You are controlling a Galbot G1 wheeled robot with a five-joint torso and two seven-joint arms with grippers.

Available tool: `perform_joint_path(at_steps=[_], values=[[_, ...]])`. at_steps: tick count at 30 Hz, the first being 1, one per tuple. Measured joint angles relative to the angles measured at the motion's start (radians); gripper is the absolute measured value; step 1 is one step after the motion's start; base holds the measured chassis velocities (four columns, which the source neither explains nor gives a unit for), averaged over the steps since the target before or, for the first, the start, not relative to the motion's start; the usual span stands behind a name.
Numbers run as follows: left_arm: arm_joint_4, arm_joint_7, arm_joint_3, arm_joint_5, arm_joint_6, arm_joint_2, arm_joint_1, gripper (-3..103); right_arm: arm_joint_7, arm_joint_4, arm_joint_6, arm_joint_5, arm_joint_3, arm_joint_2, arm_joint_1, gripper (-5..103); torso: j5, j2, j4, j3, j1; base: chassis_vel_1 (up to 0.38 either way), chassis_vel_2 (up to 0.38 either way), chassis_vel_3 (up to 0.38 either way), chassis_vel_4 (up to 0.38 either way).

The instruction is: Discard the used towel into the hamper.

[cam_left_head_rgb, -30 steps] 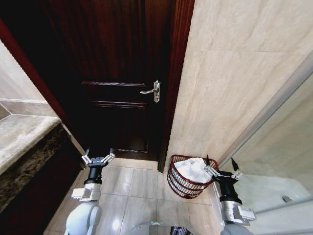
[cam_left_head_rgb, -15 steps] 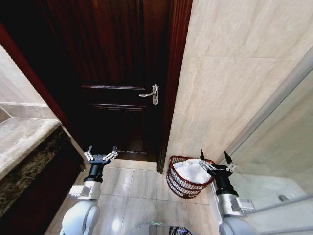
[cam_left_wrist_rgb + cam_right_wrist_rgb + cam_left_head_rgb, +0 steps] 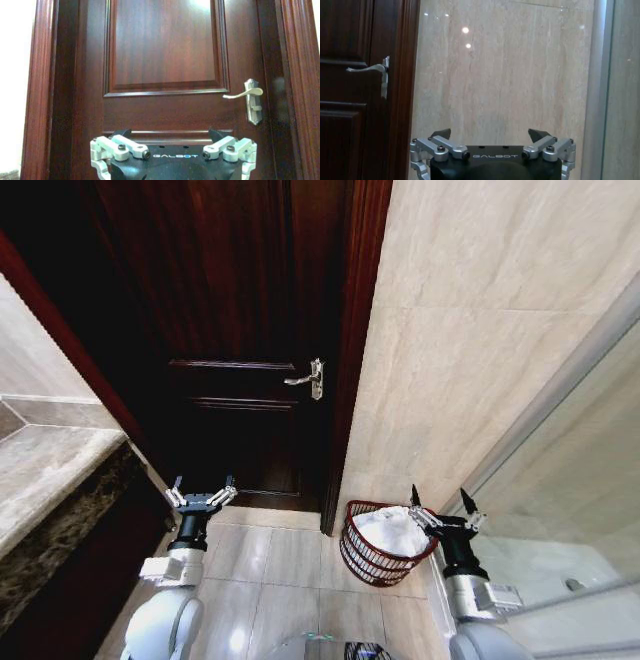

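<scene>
The hamper (image 3: 362,558), a small round reddish-brown wire basket, stands on the floor by the tiled wall, just right of the door frame. A white towel (image 3: 390,530) lies bunched inside it, rising to its rim. My right gripper (image 3: 439,510) hovers open and empty just right of the hamper's rim; in the right wrist view this right gripper (image 3: 490,134) faces the beige tiled wall. My left gripper (image 3: 201,491) is held up open and empty well to the left, in front of the dark door, and in the left wrist view the left gripper (image 3: 170,134) points at the door panel.
A dark wooden door (image 3: 240,330) with a metal lever handle (image 3: 306,378) is shut ahead. A stone counter (image 3: 45,470) runs along the left. A glass shower screen with a metal frame (image 3: 560,395) stands at the right. Tiled floor (image 3: 275,565) lies open between the arms.
The head view has shifted slightly upward and sideways. My right gripper has moved a little left and up beside the hamper. The towel stays in the hamper.
</scene>
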Motion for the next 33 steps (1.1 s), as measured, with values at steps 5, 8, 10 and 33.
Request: perform_joint_path(at_steps=[5,8,10,33], values=[[0.0,0.003,-0.004,0.0,-0.002,0.0,-0.002,100,0.0,0.008,0.0,-0.002,0.0,0.001,0.0,100,-0.0001,0.023,0.0,0.013,0.01,0.0,0.0,0.0,0.0],[-0.001,0.006,-0.005,0.002,-0.001,0.0,-0.007,100,-0.001,0.009,-0.001,-0.011,-0.007,0.007,0.006,100,0.0,0.045,0.0,0.025,0.02,0.0,0.0,0.0,0.0],[-0.002,0.007,-0.005,0.003,-0.001,0.0,-0.008,100,-0.001,0.01,-0.002,-0.014,-0.008,0.008,0.007,100,0.0,0.049,0.0,0.027,0.022,0.0,0.0,0.0,0.0],[-0.01,0.002,-0.008,0.028,0.01,-0.009,-0.016,100,0.013,0.013,-0.008,-0.013,0.023,-0.001,-0.001,100,0.0,0.158,0.0001,0.087,0.071,-0.034,-0.036,-0.032,-0.035]])
